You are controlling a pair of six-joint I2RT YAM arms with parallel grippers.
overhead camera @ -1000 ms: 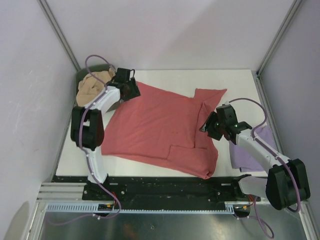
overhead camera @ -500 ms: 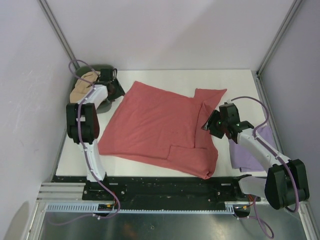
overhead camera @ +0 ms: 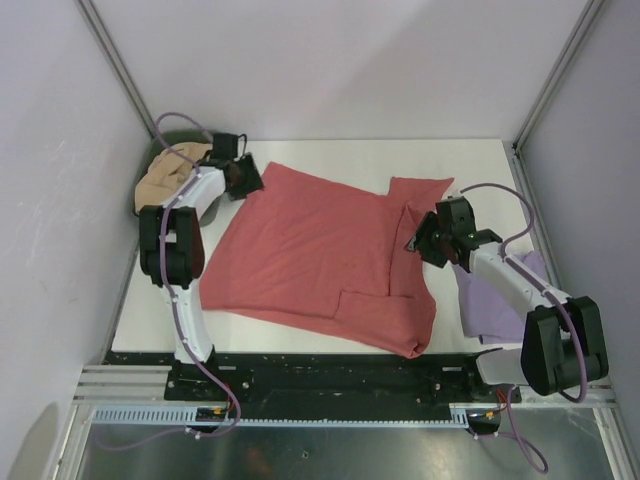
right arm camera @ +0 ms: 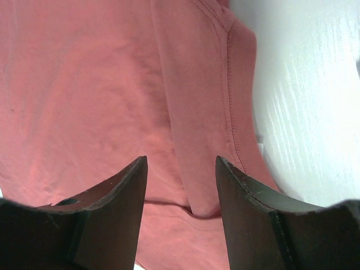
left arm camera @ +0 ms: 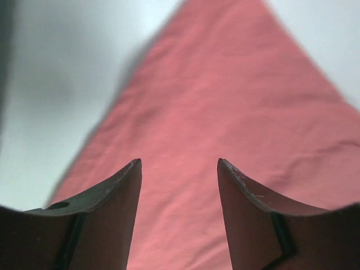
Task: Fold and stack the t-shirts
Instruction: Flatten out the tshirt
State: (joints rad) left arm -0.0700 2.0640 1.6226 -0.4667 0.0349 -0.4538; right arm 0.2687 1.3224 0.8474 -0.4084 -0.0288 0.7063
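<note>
Our left tool [left arm camera: 179, 163] stands open, its two dark fingers well apart and nothing gripped between them; through the gap we see only red cloth. It hangs over the far left corner of the salmon-red t-shirt [overhead camera: 320, 250], where the cloth narrows to a point against the white surface [overhead camera: 350, 160]. Whether the fingertips touch the fabric we cannot tell. Our right tool [right arm camera: 181, 158] is likewise open and holds nothing. It is above the shirt's right side, where a flap is folded inward and a stitched hem runs beside the bare surface.

The salmon-red t-shirt lies spread across the middle of the surface, mostly flat. Its right edge is doubled over on itself, and a small flap is turned up near the front hem. The lavender t-shirt [overhead camera: 488, 318] lies at the right edge of the surface, partly under our right arm and near the red one. The tan-beige t-shirt [overhead camera: 160, 180] is bunched in the dark green bin [overhead camera: 195, 137] at the far left corner, beside our left arm.
</note>
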